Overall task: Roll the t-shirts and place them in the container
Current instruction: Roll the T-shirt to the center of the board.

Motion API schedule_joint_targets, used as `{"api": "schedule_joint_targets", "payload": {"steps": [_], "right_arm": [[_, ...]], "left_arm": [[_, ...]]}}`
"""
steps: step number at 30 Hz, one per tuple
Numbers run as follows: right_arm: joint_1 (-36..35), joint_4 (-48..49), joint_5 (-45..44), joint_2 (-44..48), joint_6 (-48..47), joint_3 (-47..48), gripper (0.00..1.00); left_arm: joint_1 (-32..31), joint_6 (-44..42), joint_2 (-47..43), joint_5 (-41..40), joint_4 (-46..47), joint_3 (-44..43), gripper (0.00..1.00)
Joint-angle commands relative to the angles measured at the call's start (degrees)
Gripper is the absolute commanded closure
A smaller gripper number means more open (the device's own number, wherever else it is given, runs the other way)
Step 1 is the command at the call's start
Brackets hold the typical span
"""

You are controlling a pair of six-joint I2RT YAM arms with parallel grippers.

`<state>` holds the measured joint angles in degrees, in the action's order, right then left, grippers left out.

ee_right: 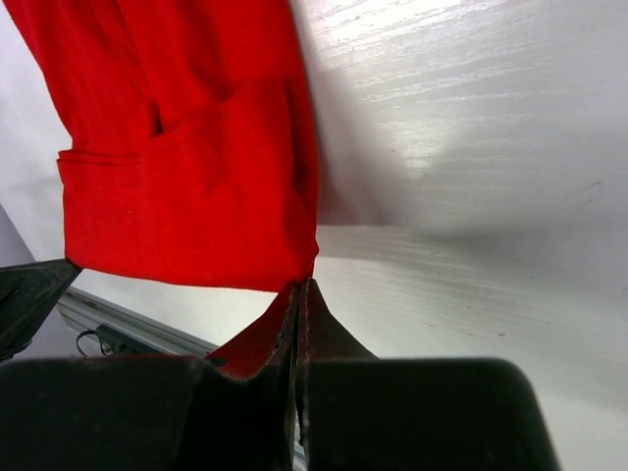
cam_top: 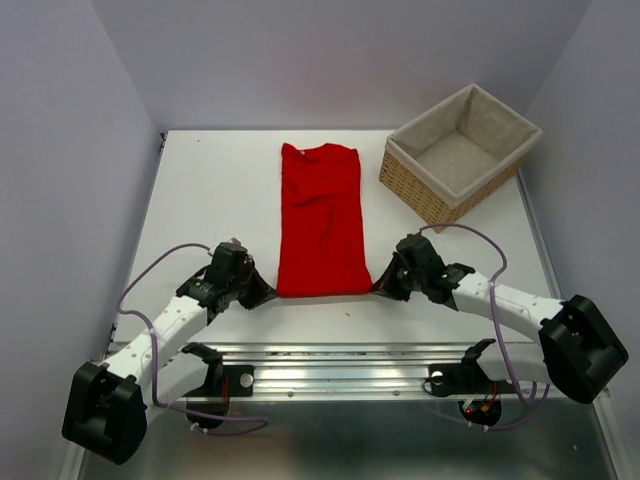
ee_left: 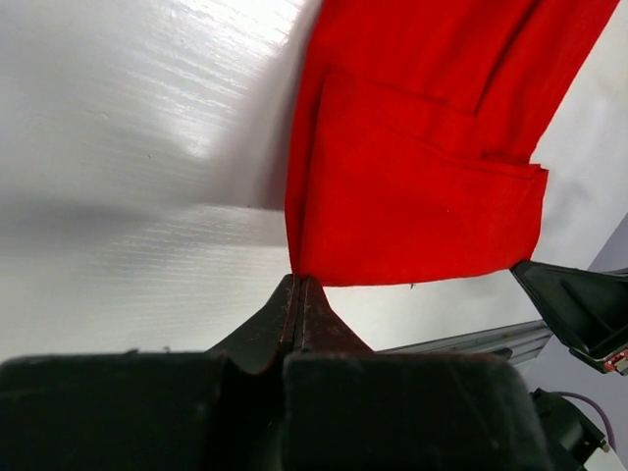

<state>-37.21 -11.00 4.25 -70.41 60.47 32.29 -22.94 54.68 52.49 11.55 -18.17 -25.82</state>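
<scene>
The red t-shirt lies flat on the white table, folded into a long strip running from far to near. My left gripper is shut on its near left corner, as the left wrist view shows with the shirt spreading away. My right gripper is shut on the near right corner; in the right wrist view the jaws pinch the shirt's edge. The sleeves are folded inward.
A beige-lined wicker basket stands at the back right of the table. A metal rail runs along the near edge between the arm bases. Grey walls close in on three sides.
</scene>
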Motion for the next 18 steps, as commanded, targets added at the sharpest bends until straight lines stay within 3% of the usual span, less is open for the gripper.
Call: {"api": "schedule_joint_targets", "payload": {"steps": [1,9,18], "right_arm": [[-0.32,-2.09,-2.05,0.98,0.35,0.66,0.99],[-0.32,-3.67,-3.9,1.59,0.27,2.95,0.99],[-0.32,-5.17,-7.24,-4.64,-1.4,9.89,0.99]], "left_arm": [[-0.35,0.08,1.03,-0.48,-1.69,-1.15,1.0],[-0.26,0.26,1.74,-2.85,-3.89,-5.55,1.0],[-0.26,-1.76,9.64,-4.17,-2.48,-11.26,1.0]]}}
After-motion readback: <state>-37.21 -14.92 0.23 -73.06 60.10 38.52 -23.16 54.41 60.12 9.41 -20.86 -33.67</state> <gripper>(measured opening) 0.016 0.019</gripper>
